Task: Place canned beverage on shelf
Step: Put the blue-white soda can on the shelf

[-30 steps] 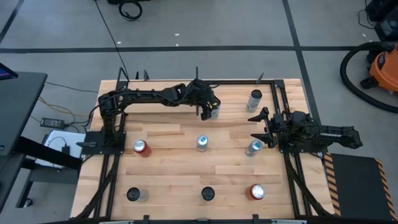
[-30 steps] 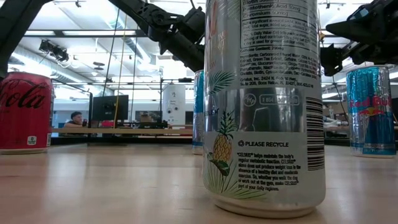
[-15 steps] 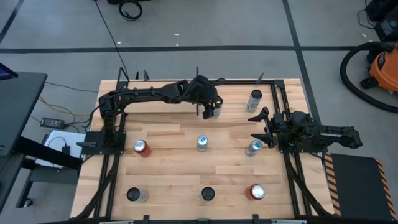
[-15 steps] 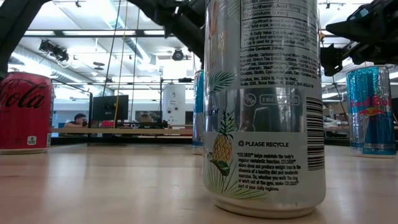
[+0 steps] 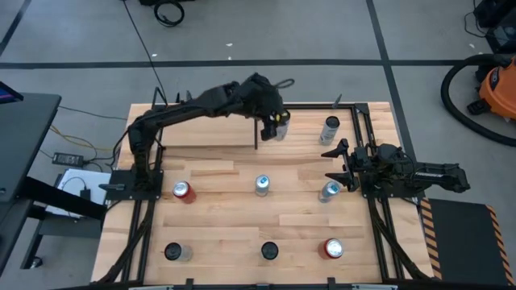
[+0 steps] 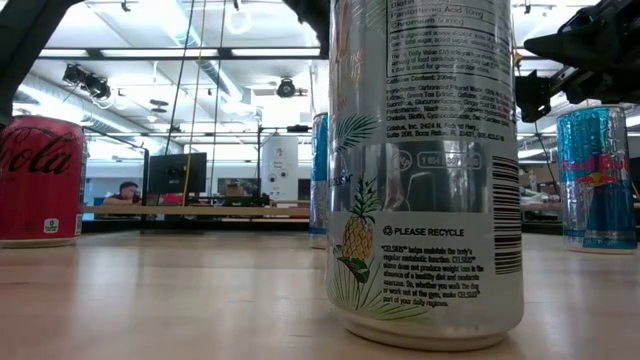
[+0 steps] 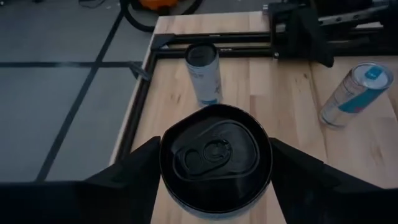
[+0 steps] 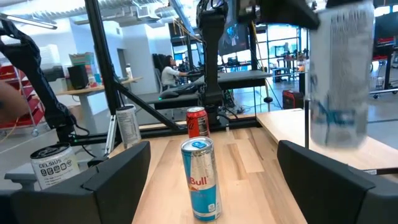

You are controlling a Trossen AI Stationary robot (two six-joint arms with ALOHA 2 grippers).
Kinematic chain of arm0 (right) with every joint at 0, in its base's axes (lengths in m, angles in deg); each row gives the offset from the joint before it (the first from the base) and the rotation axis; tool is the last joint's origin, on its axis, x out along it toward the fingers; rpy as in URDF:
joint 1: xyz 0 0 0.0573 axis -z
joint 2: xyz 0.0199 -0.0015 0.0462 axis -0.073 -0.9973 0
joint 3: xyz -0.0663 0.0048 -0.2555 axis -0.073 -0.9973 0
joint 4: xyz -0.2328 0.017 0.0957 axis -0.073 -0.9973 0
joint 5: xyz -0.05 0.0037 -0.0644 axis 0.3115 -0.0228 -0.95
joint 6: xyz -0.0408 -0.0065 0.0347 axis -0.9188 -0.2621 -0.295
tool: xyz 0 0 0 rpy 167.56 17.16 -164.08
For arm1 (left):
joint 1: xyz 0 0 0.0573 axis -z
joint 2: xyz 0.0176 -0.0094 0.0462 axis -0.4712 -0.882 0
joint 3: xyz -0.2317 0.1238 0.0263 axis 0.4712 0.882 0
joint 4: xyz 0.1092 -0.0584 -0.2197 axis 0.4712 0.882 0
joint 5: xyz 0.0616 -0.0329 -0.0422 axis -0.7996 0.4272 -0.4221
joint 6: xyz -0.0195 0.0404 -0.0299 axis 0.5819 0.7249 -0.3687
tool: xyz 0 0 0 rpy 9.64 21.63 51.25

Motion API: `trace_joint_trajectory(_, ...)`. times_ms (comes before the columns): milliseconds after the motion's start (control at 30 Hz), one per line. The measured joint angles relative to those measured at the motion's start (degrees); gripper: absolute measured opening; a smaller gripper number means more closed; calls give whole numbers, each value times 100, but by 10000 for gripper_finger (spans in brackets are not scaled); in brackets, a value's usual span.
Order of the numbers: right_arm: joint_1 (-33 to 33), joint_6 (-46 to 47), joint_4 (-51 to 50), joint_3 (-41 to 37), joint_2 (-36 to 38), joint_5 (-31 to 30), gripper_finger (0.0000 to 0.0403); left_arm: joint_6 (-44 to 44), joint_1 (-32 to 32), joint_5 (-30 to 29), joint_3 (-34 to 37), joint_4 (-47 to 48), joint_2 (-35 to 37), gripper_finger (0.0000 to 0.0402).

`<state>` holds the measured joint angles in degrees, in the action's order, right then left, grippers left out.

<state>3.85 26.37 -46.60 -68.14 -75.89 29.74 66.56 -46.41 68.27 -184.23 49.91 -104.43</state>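
Above the table (image 5: 242, 234), raised higher than a second before: black-topped can (image 7: 216, 155), clenched in left end effector (image 5: 275, 127), beside the shelf (image 5: 205, 134). Placement probably next. Right end effector (image 5: 339, 165) spread, empty, off the shelf.

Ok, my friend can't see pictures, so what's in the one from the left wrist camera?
The left gripper holds a can with a black top between its fingers, above a wooden table. Farther off, two more cans stand on the table: a pale one with a dark top and a silver and blue one.
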Motion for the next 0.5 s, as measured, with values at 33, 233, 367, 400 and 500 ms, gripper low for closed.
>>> trace_joint_trajectory(33, 1, 1, 0, 0, 0, 2, 361, -7, -28, -2, -159, 146, 0, 259)
trace_joint_trajectory(233, 0, 2, 0, 0, 0, 0, 361, -85, -226, -62, -1160, 938, 9, 253)
trace_joint_trajectory(367, 1, 2, 2, 0, 0, 1, 361, -91, -353, -335, -1707, 1426, 9, 254)
trace_joint_trajectory(400, 1, 2, 0, -1, 0, 0, 361, -93, -393, -404, -1838, 1544, 9, 255)
trace_joint_trajectory(500, 2, 0, 2, -2, 0, 0, 361, -96, -539, -672, -1875, 1839, 129, 255)
